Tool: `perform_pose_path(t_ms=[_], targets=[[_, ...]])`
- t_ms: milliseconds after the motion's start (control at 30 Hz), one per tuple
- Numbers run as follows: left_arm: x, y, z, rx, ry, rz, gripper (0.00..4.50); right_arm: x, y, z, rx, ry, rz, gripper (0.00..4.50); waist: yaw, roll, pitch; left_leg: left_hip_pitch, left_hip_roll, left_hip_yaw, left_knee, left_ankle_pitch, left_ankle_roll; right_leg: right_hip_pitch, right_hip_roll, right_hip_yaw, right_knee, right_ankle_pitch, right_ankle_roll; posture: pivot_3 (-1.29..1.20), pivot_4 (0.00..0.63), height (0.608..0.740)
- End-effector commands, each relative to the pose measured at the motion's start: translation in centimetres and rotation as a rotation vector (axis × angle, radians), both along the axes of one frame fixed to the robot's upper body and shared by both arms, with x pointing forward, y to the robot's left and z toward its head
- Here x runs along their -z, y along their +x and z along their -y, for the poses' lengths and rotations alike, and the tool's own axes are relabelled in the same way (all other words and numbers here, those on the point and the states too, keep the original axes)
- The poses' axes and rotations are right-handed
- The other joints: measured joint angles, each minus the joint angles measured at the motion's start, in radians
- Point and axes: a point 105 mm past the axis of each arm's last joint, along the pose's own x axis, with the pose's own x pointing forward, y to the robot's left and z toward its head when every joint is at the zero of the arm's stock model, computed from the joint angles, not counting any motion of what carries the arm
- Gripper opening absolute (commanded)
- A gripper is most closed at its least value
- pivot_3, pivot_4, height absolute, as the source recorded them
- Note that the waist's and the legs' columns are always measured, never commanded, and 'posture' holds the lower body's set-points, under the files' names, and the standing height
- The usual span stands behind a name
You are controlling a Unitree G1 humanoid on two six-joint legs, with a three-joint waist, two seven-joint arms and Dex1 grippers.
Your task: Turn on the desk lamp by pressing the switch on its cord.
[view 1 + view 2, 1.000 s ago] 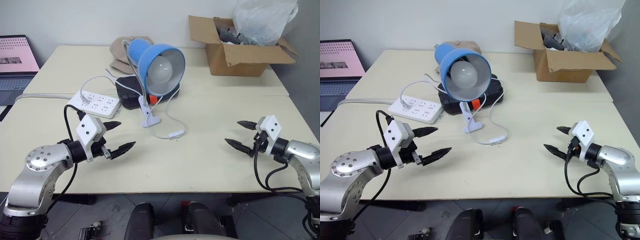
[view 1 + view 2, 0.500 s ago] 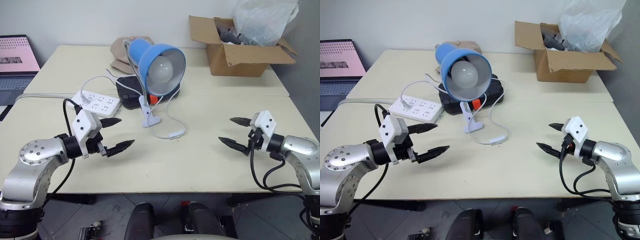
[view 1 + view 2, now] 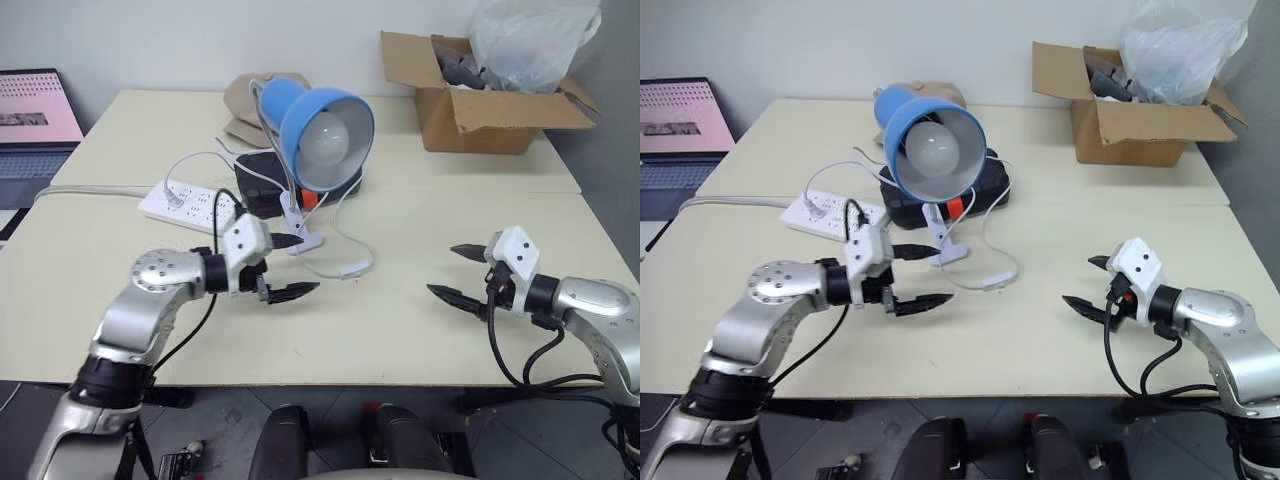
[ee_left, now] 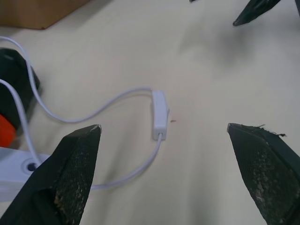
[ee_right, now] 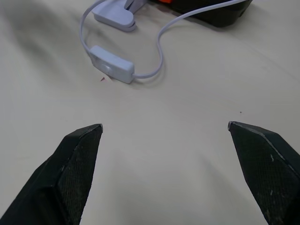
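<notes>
The left tool (image 3: 288, 268) is spread wide, just left of the switch (image 3: 352, 268) lying loose on the tabletop (image 3: 400, 330). The switch looks light and slippery; pinch its sides. The right tool (image 3: 460, 273) is spread too.

Through the left wrist camera I saw the switch (image 4: 159, 115) lying flat on the tabletop (image 4: 206, 70) between my left gripper (image 4: 165, 164)'s wide-spread jaws, untouched, its cord (image 4: 93, 112) looping toward the white clip base (image 4: 14, 166).
</notes>
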Motion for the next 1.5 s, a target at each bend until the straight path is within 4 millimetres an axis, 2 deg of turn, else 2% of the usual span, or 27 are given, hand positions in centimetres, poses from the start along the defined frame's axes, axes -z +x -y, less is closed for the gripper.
perform_pose_path(t_ms=[33,367,533,633,867,1000,1200,1333,1500], targets=[[1.0,1.4,1.3,0.045,0.055,0.042,4.49,-0.8,-0.9,-0.7,-0.007,-0.025,0.015,4.50,-0.001,0.000,0.000,0.000,0.000,0.000,0.000,0.000,0.000,0.000,0.000,0.000,0.000,0.000,0.000,0.00,0.150,0.740],[3.2,3.4,4.3,0.111,0.057,0.043,4.49,-0.7,-2.2,-1.0,0.013,-0.045,0.007,4.50,-0.002,-0.001,0.000,-0.001,0.000,-0.001,0.000,0.000,0.000,0.000,0.001,-0.001,0.000,0.000,0.000,0.00,0.150,0.740],[3.6,3.8,4.8,0.129,0.062,0.042,4.49,-1.0,-2.5,-1.0,0.022,-0.047,0.009,4.50,-0.003,-0.001,0.000,-0.001,0.000,-0.001,0.001,0.000,0.000,0.000,0.001,0.000,0.000,0.000,0.001,0.00,0.150,0.740],[3.8,3.9,5.2,0.139,0.057,0.036,4.04,-1.1,-2.5,-0.9,0.027,-0.050,0.010,4.50,-0.003,-0.001,0.000,-0.001,0.000,-0.001,0.001,0.000,0.000,0.000,0.001,-0.001,0.000,0.000,0.001,0.00,0.150,0.740],[4.4,4.2,5.5,0.148,0.079,0.041,2.62,-1.3,-2.6,-0.9,0.031,-0.055,0.013,4.50,-0.003,-0.001,0.000,-0.002,0.000,-0.001,0.001,0.000,0.000,0.000,0.001,-0.001,0.000,0.000,0.001,0.00,0.150,0.740],[4.5,4.3,5.5,0.148,0.086,0.048,1.66,-1.4,-2.6,-0.9,0.030,-0.058,0.015,4.50,-0.003,-0.001,0.000,-0.002,0.000,-0.002,0.001,0.000,0.000,0.000,0.001,-0.001,0.000,0.000,0.001,0.00,0.150,0.740],[4.4,4.2,5.4,0.161,0.093,0.060,0.54,-1.7,-2.4,-1.1,0.020,-0.062,0.034,4.50,-0.003,-0.001,0.000,-0.002,0.000,-0.002,0.001,0.000,0.000,0.000,0.001,-0.001,0.000,0.000,0.001,0.00,0.150,0.740],[3.7,3.8,5.4,0.184,0.085,0.075,0.43,-2.4,-2.3,-1.7,-0.027,-0.076,0.100,4.50,-0.004,-0.001,0.000,-0.002,0.000,-0.002,0.001,0.000,0.000,0.000,0.001,-0.001,0.000,0.000,0.001,0.00,0.150,0.740],[1.4,2.8,5.7,0.250,0.085,0.113,0.43,-3.5,-2.7,-3.7,-0.179,-0.071,0.118,4.50,-0.006,-0.001,0.000,-0.002,0.000,-0.001,0.001,0.000,0.000,-0.001,0.002,0.000,0.000,0.000,0.001,0.00,0.150,0.740]])
